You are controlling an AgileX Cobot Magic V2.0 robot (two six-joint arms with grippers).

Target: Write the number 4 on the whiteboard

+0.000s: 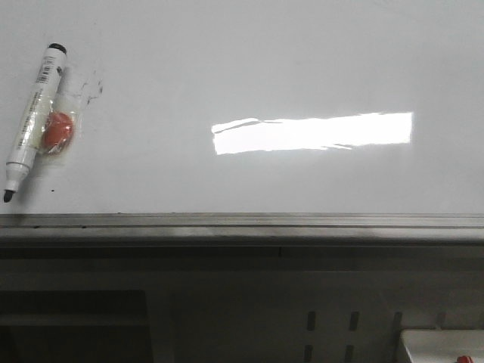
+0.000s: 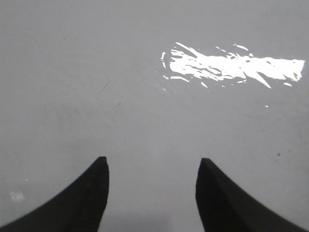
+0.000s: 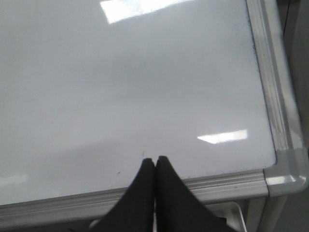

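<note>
On the whiteboard (image 1: 249, 68) lies an uncapped marker (image 1: 32, 121); no 4 drawn.

Three close views (shared whiteboard (image 1: 249, 68))

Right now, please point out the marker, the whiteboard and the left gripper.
marker (image 1: 29, 121), front view, on the middle of its white barrel.
whiteboard (image 1: 249, 60), front view, on bare white surface above the glare.
left gripper (image 2: 152, 169), left wrist view, midway between its open fingertips.
</note>
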